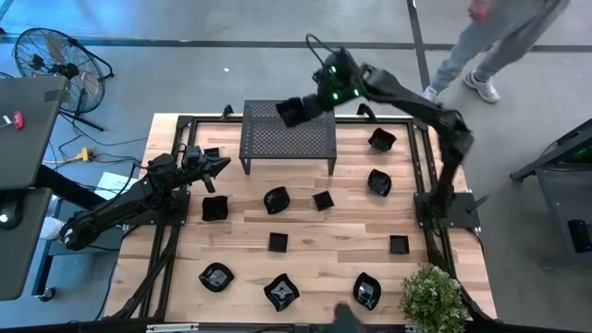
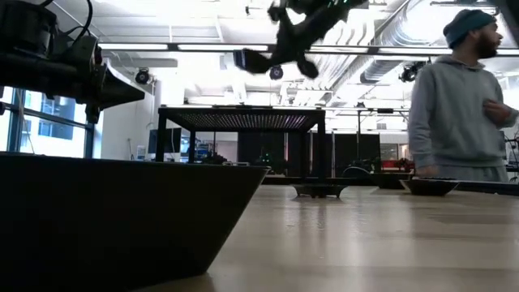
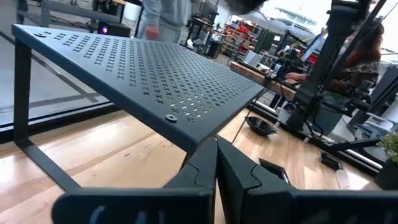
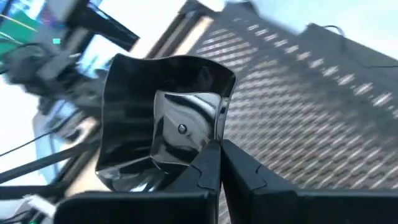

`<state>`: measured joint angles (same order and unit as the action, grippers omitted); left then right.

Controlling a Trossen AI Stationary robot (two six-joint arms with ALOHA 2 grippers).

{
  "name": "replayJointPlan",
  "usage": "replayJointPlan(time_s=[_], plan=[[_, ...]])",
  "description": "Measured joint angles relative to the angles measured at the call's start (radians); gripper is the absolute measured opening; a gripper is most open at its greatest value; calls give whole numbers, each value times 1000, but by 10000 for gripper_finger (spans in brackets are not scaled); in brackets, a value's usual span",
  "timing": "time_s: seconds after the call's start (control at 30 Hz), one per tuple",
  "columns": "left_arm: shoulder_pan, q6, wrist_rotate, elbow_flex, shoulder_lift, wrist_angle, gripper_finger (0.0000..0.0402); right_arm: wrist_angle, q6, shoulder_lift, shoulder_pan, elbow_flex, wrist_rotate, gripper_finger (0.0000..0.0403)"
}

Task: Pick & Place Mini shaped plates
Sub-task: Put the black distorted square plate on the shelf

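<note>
While clamped in right gripper (image 4: 219,163), plate (image 4: 166,121) hangs over rack (image 1: 288,138).

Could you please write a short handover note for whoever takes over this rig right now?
Right pincer: shut on a mini plate, held in the air above the perforated rack near the middle of its back edge.
Left pincer: shut, holding nothing, raised at the table's left side just left of the rack.
Done: nothing lies on the rack yet.
Left: set this plate down, presumably on the rack, then move the other mini plates, which sit spread over the wooden table in front of and to the right of the rack.
A person stands beyond the table's far right corner.
</note>
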<state>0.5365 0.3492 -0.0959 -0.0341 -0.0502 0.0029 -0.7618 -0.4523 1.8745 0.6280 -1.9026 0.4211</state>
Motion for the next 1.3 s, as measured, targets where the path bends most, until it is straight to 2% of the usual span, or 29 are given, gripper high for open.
replayJointPlan(time_s=[0.17, 0.37, 1.07, 1.3], plan=[[0, -9, 3, 0, 0, -10, 1, -141, 123, 194, 85, -181, 43, 5], [0, -12, 5, 0, 0, -11, 1, -183, 191, 314, 108, -273, 49, 2], [0, -12, 9, 0, 0, -13, 1, -145, 320, 331, 104, -276, -14, 12], [0, -12, 10, 0, 0, -13, 1, -85, 320, 331, 95, -275, -33, 12]])
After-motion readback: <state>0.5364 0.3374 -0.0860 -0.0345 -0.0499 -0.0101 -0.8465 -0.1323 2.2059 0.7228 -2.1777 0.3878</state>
